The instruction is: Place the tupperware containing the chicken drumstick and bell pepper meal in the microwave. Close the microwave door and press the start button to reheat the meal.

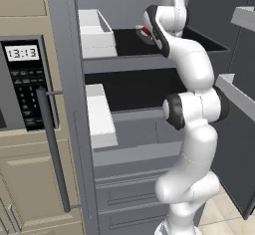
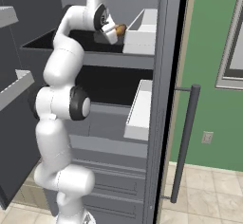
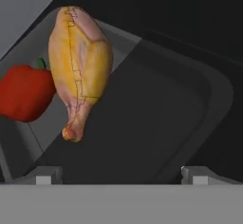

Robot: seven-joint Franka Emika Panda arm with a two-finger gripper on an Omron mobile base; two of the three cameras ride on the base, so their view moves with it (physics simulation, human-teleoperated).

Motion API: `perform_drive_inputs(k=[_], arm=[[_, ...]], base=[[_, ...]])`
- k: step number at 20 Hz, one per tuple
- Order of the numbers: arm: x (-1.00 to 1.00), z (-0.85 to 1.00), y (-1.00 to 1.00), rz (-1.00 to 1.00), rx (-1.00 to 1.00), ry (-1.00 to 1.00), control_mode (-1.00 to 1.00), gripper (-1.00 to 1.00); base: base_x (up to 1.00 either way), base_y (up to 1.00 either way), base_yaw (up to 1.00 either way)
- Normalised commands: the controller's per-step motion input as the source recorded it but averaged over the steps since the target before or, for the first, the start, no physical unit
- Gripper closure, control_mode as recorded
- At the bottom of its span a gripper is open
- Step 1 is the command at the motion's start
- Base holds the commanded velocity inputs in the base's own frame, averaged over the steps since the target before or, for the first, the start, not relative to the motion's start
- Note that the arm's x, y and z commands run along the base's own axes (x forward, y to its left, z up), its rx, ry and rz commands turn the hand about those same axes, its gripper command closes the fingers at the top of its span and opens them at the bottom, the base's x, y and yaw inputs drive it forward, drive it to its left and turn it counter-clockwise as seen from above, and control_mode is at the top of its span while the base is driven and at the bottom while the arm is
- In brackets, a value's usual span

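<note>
hand (image 3: 121, 173): fully open, holding nothing, fingertips (image 3: 43, 176) spread wide | tupperware (image 3: 190, 104): just ahead of hand, on dark fridge shelf (image 1: 129, 42) | chicken drumstick (image 3: 79, 66) + bell pepper (image 3: 24, 92): side by side in tray, ahead-left of hand | microwave (image 1: 22, 84): well apart

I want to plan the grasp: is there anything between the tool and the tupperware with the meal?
Nothing visible does. In the hand view the open tool looks straight at the tupperware, with the chicken drumstick and bell pepper inside.
</note>
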Motion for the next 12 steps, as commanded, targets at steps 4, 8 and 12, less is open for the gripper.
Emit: perform_drive_inputs(k=[4,8,12], arm=[[0.12,-0.33,-0.11,-0.08,0.0,0.06,-1.0,-1.0],[0.0,-0.58,-0.15,-0.12,0.0,0.04,-1.0,-1.0],[0.0,-0.61,-0.04,-0.14,0.0,0.02,-1.0,1.0]], base=[[0.0,0.0,0.0],[0.0,0.0,0.0],[0.0,0.0,0.0]])
